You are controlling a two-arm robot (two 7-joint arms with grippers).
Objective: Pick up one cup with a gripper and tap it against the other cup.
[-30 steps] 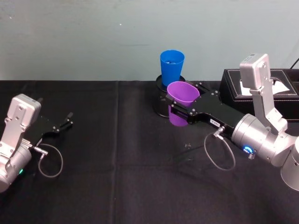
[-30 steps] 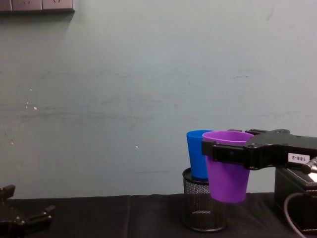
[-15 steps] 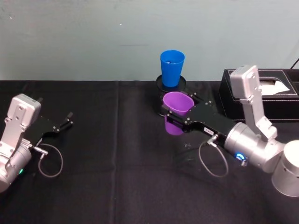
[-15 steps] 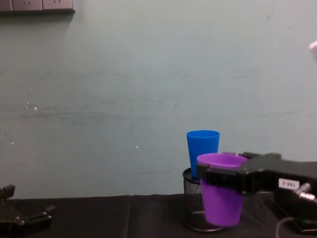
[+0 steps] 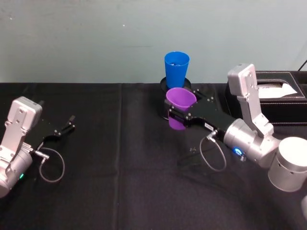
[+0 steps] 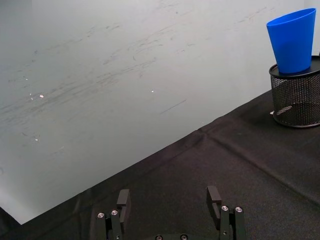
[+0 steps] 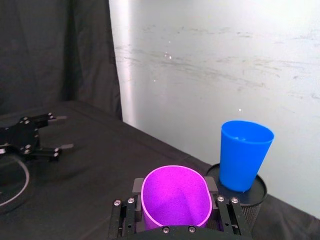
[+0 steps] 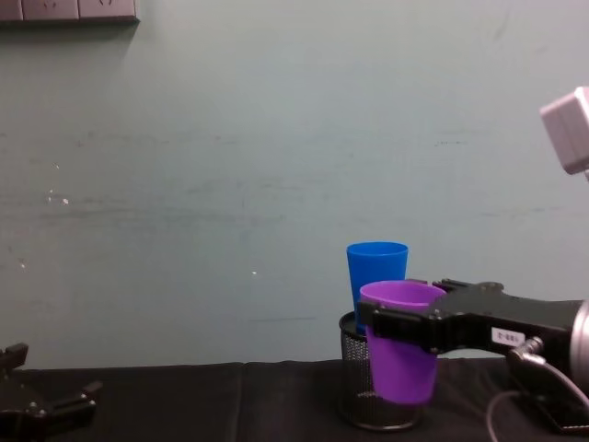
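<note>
- My right gripper [image 5: 182, 106] reaches in from the right over the black cloth [image 5: 120, 167], its flat fingers [image 7: 137, 186] clamped on opposite sides of the purple cup [image 5: 181, 99] just below the rim.
- The purple cup hangs clear of the cloth near the middle of the table. In the chest view its base [image 8: 400, 391] sits above the tabletop, in front of the mesh pen holder [image 8: 354, 396].
- It stands close to upright: long axis near vertical, wide mouth up, narrow base down.
- The right wrist view looks down into the purple cup [image 7: 175, 195], and it is empty.
- The blue cup [image 5: 176, 69] stands upright on top of the mesh pen holder [image 5: 162, 85], mouth up, rising well above the holder's rim. I cannot tell whether anything lies in it.
- The blue cup [image 7: 244, 155] is just beyond the purple one, toward the wall [image 5: 96, 38], and the two are apart, with a gap showing in the right wrist view.
- The holder stands near the table's far edge, close to the wall, so there is little room behind it.
- A black box [image 5: 288, 111] with white tissue [image 5: 278, 87] at its top sits to the right, behind my right arm.
- A wide stretch of bare cloth lies to the left of the cups.
- My left gripper [image 5: 69, 123] is parked low at the table's left side, well apart from both cups, its fingers [image 6: 123, 196] spread and holding nothing.
</note>
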